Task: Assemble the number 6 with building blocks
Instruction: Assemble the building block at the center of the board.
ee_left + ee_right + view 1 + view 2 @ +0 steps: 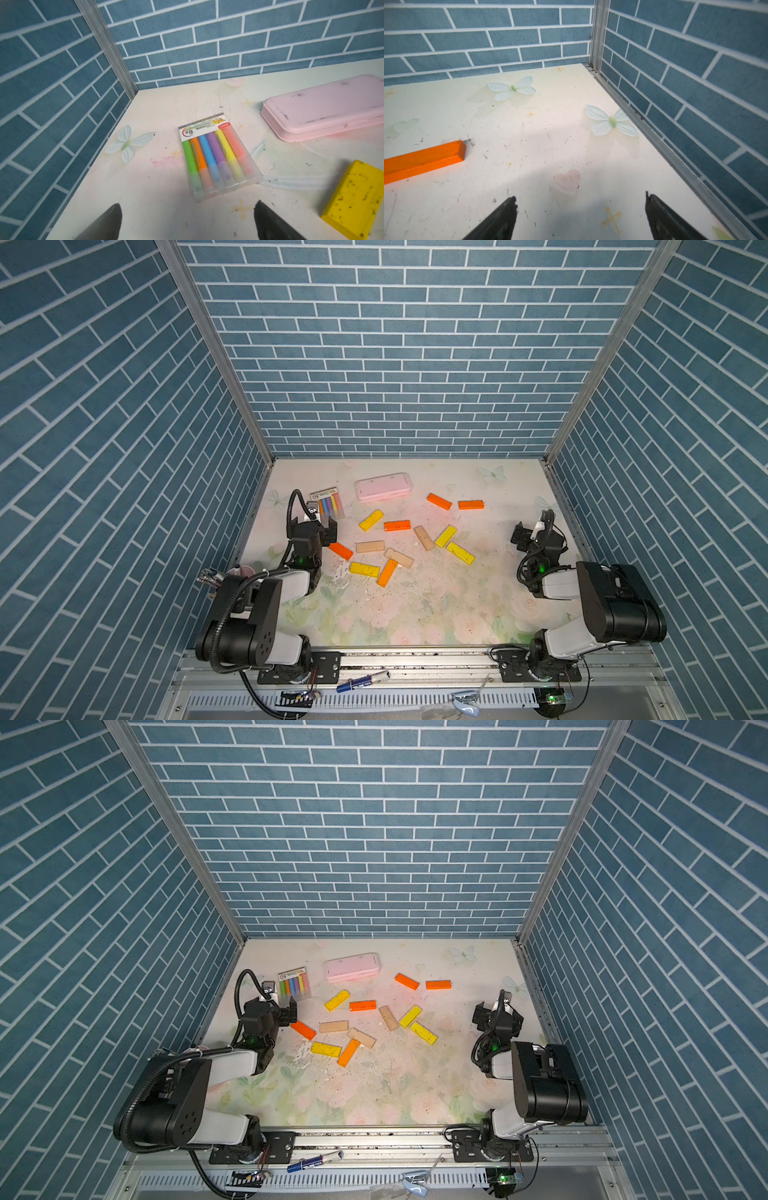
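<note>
Several building blocks lie loose at mixed angles in mid-table in both top views: orange (397,525), yellow (370,520) and tan (370,546) bars. Two orange ones (439,501) lie apart at the back right. No number 6 is built from the blocks. My left gripper (314,526) (187,204) hovers open at the left, next to an orange block (303,1030), with a yellow block (355,199) off to its side. My right gripper (496,1013) (580,197) stands open near the right wall over bare table, an orange block (423,160) some way off.
A pink case (383,486) (324,108) and a clear pack of coloured marker pens lie at the back left. Blue brick-patterned walls close the table on three sides. Crumbs and scuffs mark the floral table (436,605).
</note>
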